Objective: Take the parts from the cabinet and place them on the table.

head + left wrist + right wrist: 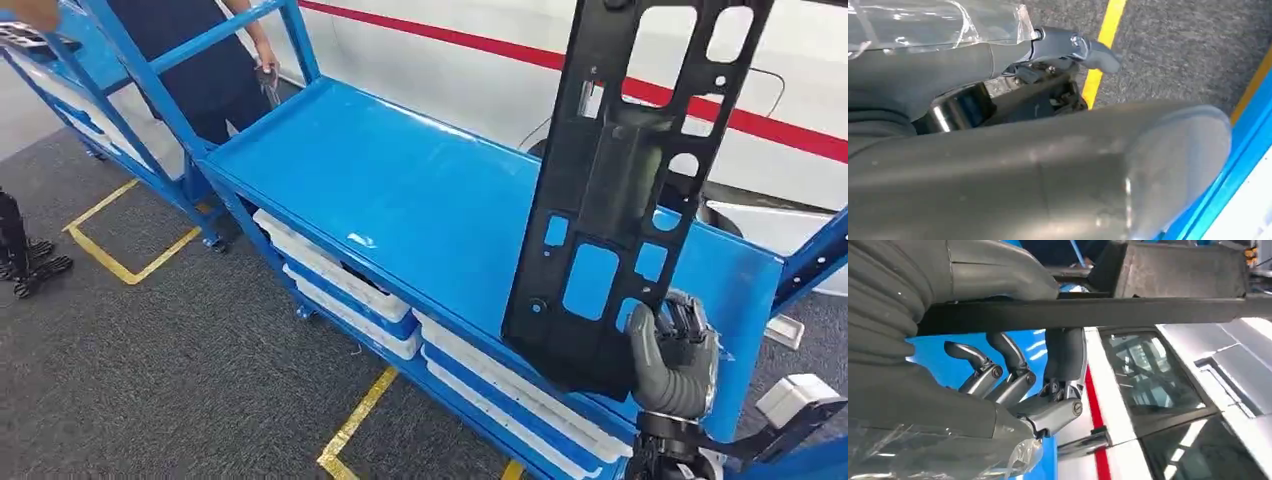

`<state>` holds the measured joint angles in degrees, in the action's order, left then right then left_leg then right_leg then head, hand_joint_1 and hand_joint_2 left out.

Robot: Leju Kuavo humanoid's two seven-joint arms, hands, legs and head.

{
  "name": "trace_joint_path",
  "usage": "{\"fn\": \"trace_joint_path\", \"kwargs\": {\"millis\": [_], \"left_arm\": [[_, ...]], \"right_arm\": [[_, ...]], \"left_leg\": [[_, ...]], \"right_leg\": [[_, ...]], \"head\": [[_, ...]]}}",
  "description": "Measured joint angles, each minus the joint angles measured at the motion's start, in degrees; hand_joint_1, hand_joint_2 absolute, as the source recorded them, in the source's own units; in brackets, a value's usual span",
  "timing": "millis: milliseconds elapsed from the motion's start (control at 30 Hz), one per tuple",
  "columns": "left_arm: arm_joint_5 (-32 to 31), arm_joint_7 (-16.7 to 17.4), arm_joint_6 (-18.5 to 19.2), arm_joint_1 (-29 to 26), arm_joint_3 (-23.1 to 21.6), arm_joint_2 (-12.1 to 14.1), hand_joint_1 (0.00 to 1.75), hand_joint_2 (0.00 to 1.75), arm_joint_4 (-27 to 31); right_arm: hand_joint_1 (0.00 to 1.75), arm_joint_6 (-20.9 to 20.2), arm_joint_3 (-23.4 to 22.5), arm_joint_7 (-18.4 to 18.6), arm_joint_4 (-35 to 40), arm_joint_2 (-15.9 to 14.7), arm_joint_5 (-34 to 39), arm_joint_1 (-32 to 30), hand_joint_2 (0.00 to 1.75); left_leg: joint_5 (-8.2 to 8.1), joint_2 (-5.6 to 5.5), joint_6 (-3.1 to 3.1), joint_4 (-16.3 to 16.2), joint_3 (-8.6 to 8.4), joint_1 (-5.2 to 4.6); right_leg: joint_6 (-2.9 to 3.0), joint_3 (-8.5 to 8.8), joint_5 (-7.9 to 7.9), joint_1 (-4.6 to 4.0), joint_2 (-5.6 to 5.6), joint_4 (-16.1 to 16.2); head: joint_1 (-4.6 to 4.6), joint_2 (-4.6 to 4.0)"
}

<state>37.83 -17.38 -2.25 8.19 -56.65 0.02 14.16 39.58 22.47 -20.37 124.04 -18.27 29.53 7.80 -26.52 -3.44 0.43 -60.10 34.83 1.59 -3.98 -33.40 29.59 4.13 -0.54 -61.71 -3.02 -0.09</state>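
A long black plastic panel (pixel 610 200) with several cut-outs stands nearly upright above the right end of the blue table (pixel 400 190). My right hand (pixel 675 355) grips its lower edge from below. The right wrist view shows the panel (pixel 1088 312) edge-on, with the thumb on one side and the dark fingers (pixel 1013 370) curled against the other. In the left wrist view my left hand (pixel 1048 165) hangs over the carpet, its thick thumb and one finger (pixel 1088 50) apart with nothing between them.
White trays (pixel 330 265) fill the shelves under the table. A person in dark clothes (pixel 200 60) stands at the table's far left corner beside a second blue rack (pixel 60 60) bearing another black part (pixel 20 38). A white vehicle with a red stripe (pixel 600 60) lies behind.
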Motion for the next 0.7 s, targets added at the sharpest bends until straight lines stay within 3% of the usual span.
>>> {"fn": "trace_joint_path", "kwargs": {"millis": [33,67,133,167,200,233,267,300,333,367,433,467,500,533,567,633,667,700], "left_arm": [[0.0,0.0,0.0,0.0,0.0,0.0,0.0,0.0,0.0],[0.0,-0.1,0.0,0.1,0.0,0.0,0.0,0.0,0.0],[0.0,-0.1,-0.1,0.2,0.0,0.0,0.0,0.0,0.0],[0.0,-0.2,-0.1,0.1,0.0,0.0,0.0,0.0,0.0],[0.0,-0.2,-0.2,0.0,0.0,0.0,0.0,0.0,0.0],[0.0,-0.2,-0.2,-0.1,0.0,0.0,0.0,0.0,0.0],[0.0,-0.2,-0.2,0.0,-0.1,0.0,0.0,0.0,0.0],[0.0,-0.3,-0.3,0.1,-0.1,0.0,0.0,0.0,0.0],[0.1,-0.3,-0.3,0.3,-0.1,0.2,0.0,0.0,0.0],[0.2,-0.4,-0.3,0.5,-0.1,0.1,0.0,0.0,0.0],[0.2,-0.4,-0.3,0.3,-0.1,0.1,0.0,0.0,0.0],[0.2,-0.4,-0.3,0.2,-0.1,0.1,0.0,0.0,0.0],[0.2,-0.5,-0.3,-0.2,-0.1,-0.1,0.0,0.0,0.0],[0.1,-0.6,-0.3,-0.1,-0.1,0.0,0.0,0.0,0.0],[0.1,-0.6,-0.3,0.1,-0.1,0.0,0.0,0.0,0.0],[0.1,-0.6,-0.2,0.2,-0.1,-0.2,0.0,0.0,0.0],[0.1,-0.6,-0.2,0.2,-0.1,-0.2,0.0,0.0,0.0],[0.1,-0.6,-0.2,0.1,-0.1,-0.3,0.0,0.0,0.0]], "right_arm": [[1.75,0.0,0.0,-0.3,0.0,0.0,0.2,-0.1,1.75],[1.75,-0.1,-0.1,-0.6,0.1,-0.1,0.5,-0.3,1.75],[1.75,-0.2,-0.2,-0.9,0.0,-0.2,0.8,-0.8,1.75],[1.75,-0.3,-0.2,-0.9,0.0,-0.3,1.0,-0.9,1.75],[1.75,-0.4,-0.2,-1.1,0.0,-0.3,1.2,-1.0,1.75],[1.75,-0.4,-0.2,-1.3,0.0,-0.3,1.3,-1.0,1.75],[1.75,-0.5,-0.2,-1.4,0.1,-0.4,1.4,-1.0,1.75],[1.75,-0.5,-0.3,-1.6,0.1,-0.4,1.5,-1.1,1.75],[1.75,-0.6,-0.4,-1.8,0.1,-0.4,1.7,-1.4,1.75],[1.75,-0.6,-0.5,-1.9,0.1,-0.4,1.8,-1.6,1.75],[1.75,-0.6,-0.7,-2.0,0.1,-0.5,1.9,-1.6,1.75],[1.75,-0.7,-0.8,-2.0,0.1,-0.5,2.0,-1.6,1.75],[1.75,-0.7,-1.0,-2.1,0.2,-0.6,2.0,-1.9,1.75],[1.75,-0.6,-1.0,-2.1,0.2,-0.8,2.1,-1.9,1.75],[1.75,-0.6,-1.0,-2.1,0.2,-0.9,2.1,-2.0,1.75],[1.75,-0.6,-1.2,-2.1,0.2,-1.0,2.2,-2.4,1.75],[1.75,-0.6,-1.2,-2.1,0.2,-1.0,2.3,-2.6,1.75],[1.75,-0.6,-1.2,-2.1,0.2,-1.0,2.3,-2.7,1.75]], "left_leg": [[-1.57,1.67,0.0,-3.3,1.65,-0.03],[-3.62,2.5,-0.02,-8.1,4.07,0.02],[-5.71,2.79,0.24,-15.1,7.76,-0.03],[-5.35,2.81,0.53,-15.6,8.24,-0.11],[-3.93,2.83,1.03,-13.7,7.51,-0.33],[-1.59,3.02,1.8,-9.4,5.49,-0.77],[0.68,4.1,2.88,-4.5,3.07,-1.49],[2.25,7.11,4.17,0.3,0.59,-2.41],[1.72,8.88,4.35,1.6,0.0,-2.84],[1.94,8.5,4.01,2.5,-0.36,-2.95],[1.98,6.71,3.73,2.8,-0.18,-3.14],[2.26,5.71,3.33,4.0,-1.0,-3.15],[2.99,4.9,2.53,5.0,-2.33,-2.34],[3.1,4.21,2.69,5.4,-2.63,-2.28],[3.26,3.48,3.17,5.3,-2.61,-2.3],[3.19,1.67,3.62,5.3,-2.71,-2.48],[3.06,0.55,3.76,5.3,-2.84,-2.61],[2.96,-0.48,3.83,5.3,-3.08,-2.69]], "right_leg": [[0.11,-0.01,-0.05,-0.07,0.65,0.1],[0.12,-0.06,-0.05,-0.2,1.41,0.1],[0.24,-0.06,0.08,-0.55,2.83,0.1],[0.31,-0.03,0.16,-0.74,3.5,0.1],[0.42,0.04,0.25,-0.95,4.1,0.1],[0.51,0.2,0.31,-1.17,4.82,0.2],[0.54,0.55,0.33,-1.33,5.45,0.4],[0.55,1.12,0.33,-1.44,6.07,1.1],[0.46,1.69,0.34,-1.84,6.83,1.6],[0.37,2.08,0.25,-1.75,7.26,2.3],[0.08,2.96,0.14,-1.82,8.78,3.4],[-0.38,3.9,0.38,-2.07,9.67,3.9],[-0.52,4.08,0.91,-1.58,6.43,3.1],[-0.43,3.11,2.23,-1.67,3.53,0.9],[-0.14,0.86,4.3,-1.92,2.12,-3.3],[0.15,-3.97,6.71,-2.3,0.99,-11.5],[0.16,-5.66,6.17,-2.51,0.86,-13.2],[0.14,-5.78,4.13,-2.54,0.82,-11.9]], "head": [[0.02,0.02],[0.0,0.0],[0.0,0.02],[0.0,0.0],[0.02,0.02],[0.0,0.02],[0.0,0.02],[0.02,0.02],[0.04,0.0],[0.02,0.02],[0.04,0.02],[0.04,0.02],[0.11,0.02],[0.15,0.0],[0.17,0.02],[0.17,0.02],[0.17,0.02],[0.15,0.02]]}}
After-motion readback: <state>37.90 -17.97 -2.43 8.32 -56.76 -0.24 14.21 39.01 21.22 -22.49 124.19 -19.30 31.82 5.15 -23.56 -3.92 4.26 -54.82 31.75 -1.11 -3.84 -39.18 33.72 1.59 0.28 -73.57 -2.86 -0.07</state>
